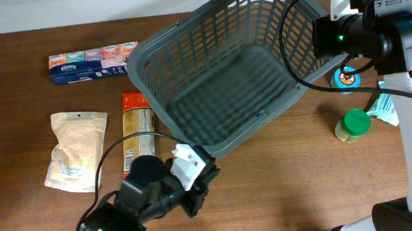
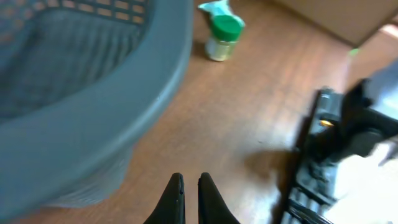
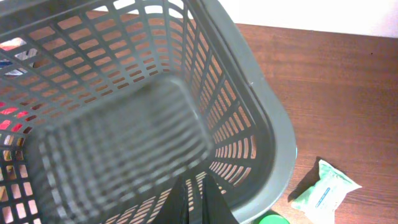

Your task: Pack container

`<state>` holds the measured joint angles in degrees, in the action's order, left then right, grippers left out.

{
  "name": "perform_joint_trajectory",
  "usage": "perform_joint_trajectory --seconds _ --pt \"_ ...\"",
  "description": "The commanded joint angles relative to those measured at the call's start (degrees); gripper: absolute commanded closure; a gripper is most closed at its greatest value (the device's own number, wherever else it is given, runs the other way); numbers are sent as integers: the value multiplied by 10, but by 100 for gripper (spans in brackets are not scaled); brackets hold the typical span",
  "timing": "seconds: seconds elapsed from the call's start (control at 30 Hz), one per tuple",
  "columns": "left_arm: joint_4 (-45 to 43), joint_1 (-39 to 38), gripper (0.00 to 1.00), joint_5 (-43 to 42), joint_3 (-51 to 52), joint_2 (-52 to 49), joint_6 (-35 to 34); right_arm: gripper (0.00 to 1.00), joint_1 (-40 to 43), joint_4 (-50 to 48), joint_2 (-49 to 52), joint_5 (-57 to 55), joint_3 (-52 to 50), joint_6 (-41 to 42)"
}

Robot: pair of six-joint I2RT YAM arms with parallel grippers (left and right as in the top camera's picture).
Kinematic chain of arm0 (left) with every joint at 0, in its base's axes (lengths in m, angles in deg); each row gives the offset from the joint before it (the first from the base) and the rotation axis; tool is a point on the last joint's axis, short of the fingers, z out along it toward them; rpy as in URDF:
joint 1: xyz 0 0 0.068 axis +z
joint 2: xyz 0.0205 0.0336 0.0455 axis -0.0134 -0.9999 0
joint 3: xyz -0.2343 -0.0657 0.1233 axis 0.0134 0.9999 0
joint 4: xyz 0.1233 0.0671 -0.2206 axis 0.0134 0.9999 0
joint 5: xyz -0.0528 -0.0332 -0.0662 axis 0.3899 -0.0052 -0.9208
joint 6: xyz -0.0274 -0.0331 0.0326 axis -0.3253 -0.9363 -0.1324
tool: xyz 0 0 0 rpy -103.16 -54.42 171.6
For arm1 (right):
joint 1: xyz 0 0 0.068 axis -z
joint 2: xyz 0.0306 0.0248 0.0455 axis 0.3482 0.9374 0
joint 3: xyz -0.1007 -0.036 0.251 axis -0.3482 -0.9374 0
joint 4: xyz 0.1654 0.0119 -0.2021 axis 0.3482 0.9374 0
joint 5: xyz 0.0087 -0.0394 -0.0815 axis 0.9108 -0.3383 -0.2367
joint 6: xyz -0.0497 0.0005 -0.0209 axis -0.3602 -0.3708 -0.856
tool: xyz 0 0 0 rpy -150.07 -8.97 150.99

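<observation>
The basket should sit flat before loading; left end effector clenched empty, right end effector closed.

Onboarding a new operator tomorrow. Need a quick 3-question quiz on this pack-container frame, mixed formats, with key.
1. True or false: the grey lattice basket already has items in it.
2. Multiple choice: in the overhead view, the green-lidded jar stands A) inside the basket, B) on the table right of the basket, C) left of the basket.
3. Short answer: how many packaged items lie on the table left of the basket, and what are they?

Key:
1. False. The basket is empty.
2. B.
3. Three: the Kleenex tissue multipack, the beige pouch and the orange-topped pasta packet.
</observation>
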<state>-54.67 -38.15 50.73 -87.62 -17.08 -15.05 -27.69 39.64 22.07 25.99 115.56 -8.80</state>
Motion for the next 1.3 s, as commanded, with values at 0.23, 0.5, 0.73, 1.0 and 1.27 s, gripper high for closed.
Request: perform_joint_trajectory --seconds 0.23,0.5,0.73,1.0,1.27 --pt "-67 -73 98 292 2 -53 -62 96 3 -2 -5 1 8 0" --pt "-97 -73 98 419 2 -85 -105 97 3 1 -4 1 7 0" --pt "-131 -72 98 525 2 -86 -105 96 3 12 3 1 6 0" --pt "-178 -36 98 531 2 -123 -105 97 3 19 7 3 4 0" --pt "-196 -25 98 533 2 -124 -105 96 3 21 48 3 3 -1"
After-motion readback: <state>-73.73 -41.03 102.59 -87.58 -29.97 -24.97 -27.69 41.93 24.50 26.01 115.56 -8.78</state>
